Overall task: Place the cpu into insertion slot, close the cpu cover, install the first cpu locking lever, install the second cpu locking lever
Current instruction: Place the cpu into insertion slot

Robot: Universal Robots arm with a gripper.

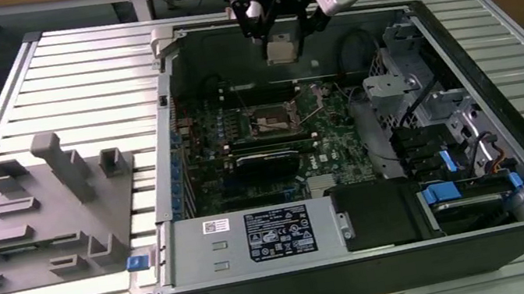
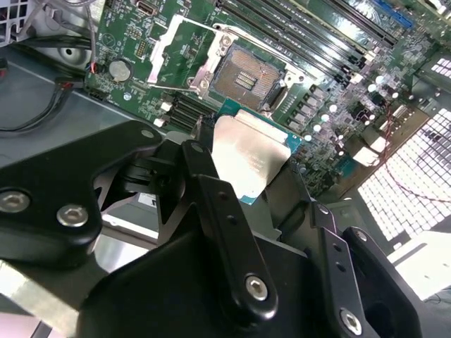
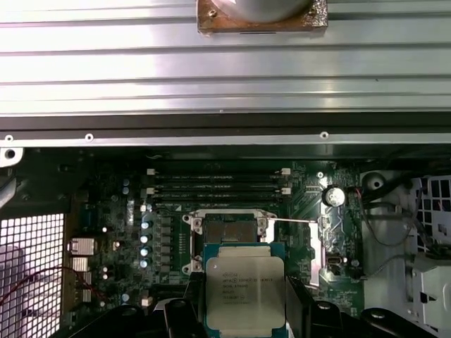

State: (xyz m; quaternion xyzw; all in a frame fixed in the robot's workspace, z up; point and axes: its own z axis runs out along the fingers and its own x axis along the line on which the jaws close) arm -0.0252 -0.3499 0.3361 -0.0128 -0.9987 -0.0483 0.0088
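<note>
My claw [image 1: 280,49] is pinching the cpu [image 3: 244,292], with a finger pressed against each of two opposite edges. In the exterior view the pair hangs at the upper middle of the frame, above the open case [image 1: 367,276] and clear of the board. The slot [image 1: 276,119] sits lower, near the frame's centre. In the second wrist view the cover [image 2: 173,49] looks swung open beside the bare slot.

I judge the chip light and fully stiff, but delicate. Its underside contacts and the slot's fine pins would not forgive a scrape or a tilted drop. The metal top looks smooth and probably slippery, so the edges are the right place to hold it, as now.

It is a flat square, with a dull silvery lid bearing faint print and a thin green rim around it.
</note>
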